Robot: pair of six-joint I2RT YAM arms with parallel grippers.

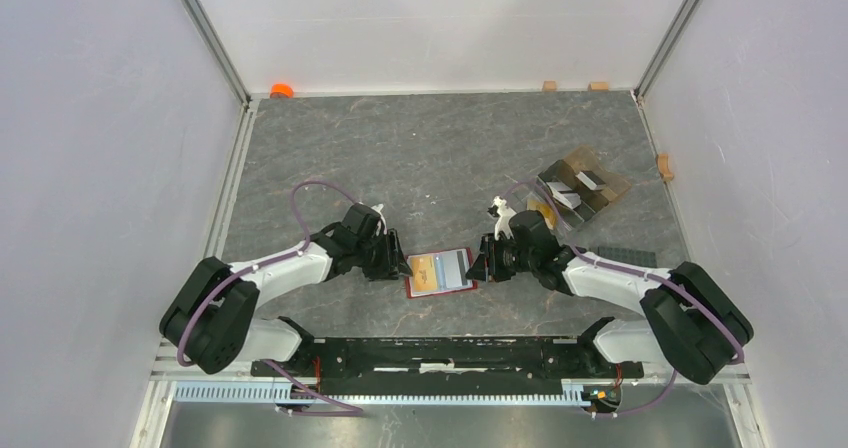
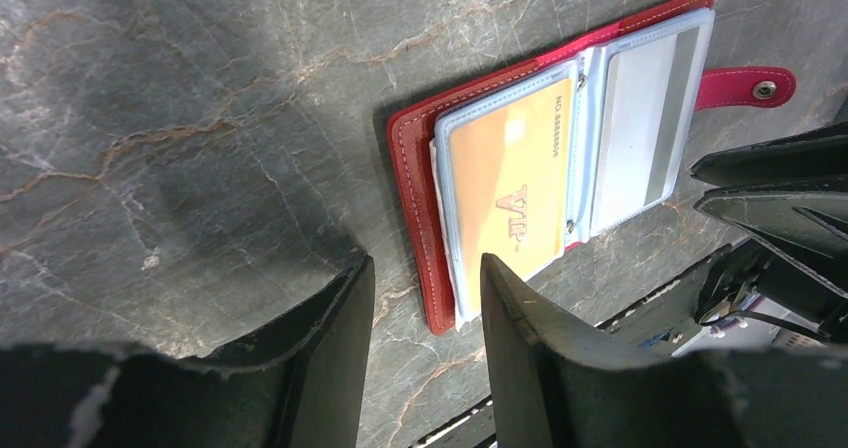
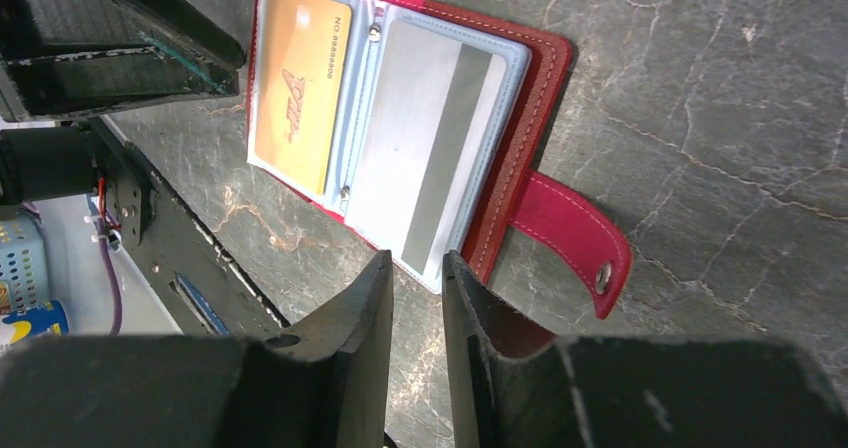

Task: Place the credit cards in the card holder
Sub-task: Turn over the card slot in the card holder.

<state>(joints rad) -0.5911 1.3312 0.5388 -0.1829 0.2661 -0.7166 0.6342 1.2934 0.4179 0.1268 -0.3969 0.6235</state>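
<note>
two empty grippers flank the open card holder (image 1: 440, 272), orange card (image 2: 510, 183) and grey card (image 3: 425, 158) in its sleeves: left gripper (image 2: 420, 268) half open, right gripper (image 3: 417, 263) barely parted, plastic bag (image 1: 582, 190) beyond it.

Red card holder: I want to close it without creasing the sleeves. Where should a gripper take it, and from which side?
Probably its snap strap, from the right gripper's side: the strap sticks out past the cover's edge, while the open card holder lies flat on the table.

Grey marbled tabletop (image 1: 400, 148) (veined with pale lines), boxed by plain white walls (image 1: 90, 118) and metal corner posts (image 1: 208, 33)
</note>
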